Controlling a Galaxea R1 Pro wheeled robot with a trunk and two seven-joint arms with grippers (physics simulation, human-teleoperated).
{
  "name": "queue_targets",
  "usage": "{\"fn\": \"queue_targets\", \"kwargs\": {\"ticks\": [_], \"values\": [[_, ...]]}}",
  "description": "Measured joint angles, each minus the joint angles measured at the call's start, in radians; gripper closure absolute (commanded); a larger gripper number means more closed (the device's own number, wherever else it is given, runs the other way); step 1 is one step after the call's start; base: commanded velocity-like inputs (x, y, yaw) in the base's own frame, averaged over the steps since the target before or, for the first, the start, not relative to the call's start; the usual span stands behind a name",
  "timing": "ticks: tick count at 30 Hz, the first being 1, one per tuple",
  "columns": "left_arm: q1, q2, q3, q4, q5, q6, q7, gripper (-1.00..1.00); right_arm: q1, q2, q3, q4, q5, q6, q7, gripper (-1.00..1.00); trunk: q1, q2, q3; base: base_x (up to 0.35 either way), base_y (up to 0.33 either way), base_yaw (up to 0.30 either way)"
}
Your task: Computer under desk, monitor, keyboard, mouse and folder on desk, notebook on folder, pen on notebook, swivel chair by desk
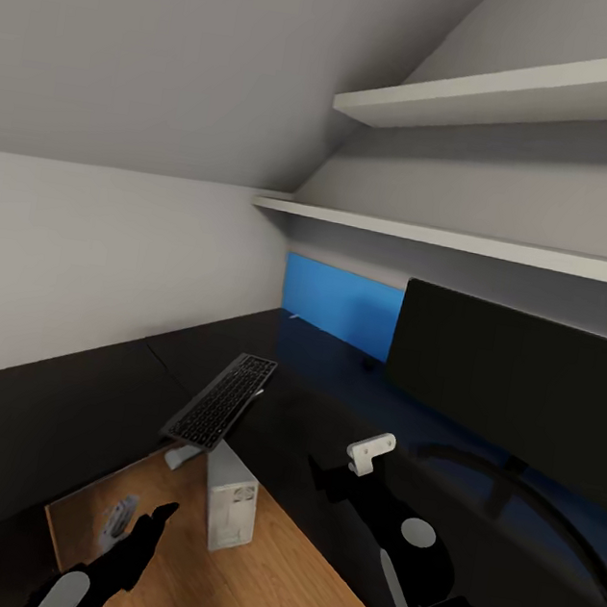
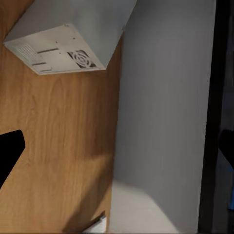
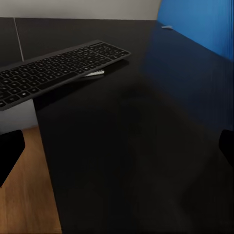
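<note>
The keyboard (image 1: 221, 400) (image 3: 58, 68) lies slantwise on the glossy black desk (image 1: 324, 423) (image 3: 136, 146), one end jutting past the desk's inner edge. Below that end the computer (image 1: 230, 499) (image 2: 73, 36) stands upright on the wood floor. The wide black monitor (image 1: 514, 393) stands on the desk at right, in front of the blue back panel (image 1: 342, 304). A small white sliver, maybe the pen (image 1: 292, 316) (image 3: 165, 26), lies by the panel. My right gripper (image 1: 328, 477) (image 3: 117, 151) hovers open over the desk, short of the keyboard. My left gripper (image 1: 152, 522) (image 2: 117, 151) hangs open low beside the computer.
Two white wall shelves (image 1: 468, 241) run above the desk under a sloped ceiling. A white desk leg (image 2: 161, 122) stands next to the computer. A pale blurred shape (image 1: 121, 515) shows on my left gripper. A thin white object (image 3: 93, 73) peeks from under the keyboard.
</note>
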Motion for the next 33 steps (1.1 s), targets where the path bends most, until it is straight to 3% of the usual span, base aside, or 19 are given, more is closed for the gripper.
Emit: {"fn": "queue_targets", "kwargs": {"ticks": [3, 12, 20, 33], "values": [[-0.001, -0.018, -0.001, -0.038, 0.021, -0.041, 0.005, -1.0, 0.0, 0.0, 0.0, 0.0, 0.0, 0.0, 0.0, -1.0, 0.0, 0.0, 0.0, 0.0, 0.0, -0.086], [0.023, -0.049, -0.006, -0.182, 0.058, -0.268, 0.025, -1.0, 0.0, 0.0, 0.007, 0.0, 0.0, -0.001, 0.0, -1.0, 0.0, 0.0, 0.0, 0.0, 0.0, -0.017], [0.027, -0.06, -0.007, -0.192, 0.057, -0.304, 0.037, -1.0, 0.0, 0.0, 0.01, 0.0, 0.006, -0.003, -0.002, -1.0, 0.0, 0.0, 0.0, 0.0, 0.0, -0.001], [0.023, -0.061, -0.018, -0.164, 0.049, -0.297, 0.017, -1.0, 0.0, 0.0, 0.01, 0.0, 0.01, -0.006, -0.002, -1.0, 0.0, 0.0, 0.0, 0.089, 0.0, 0.0]]}}
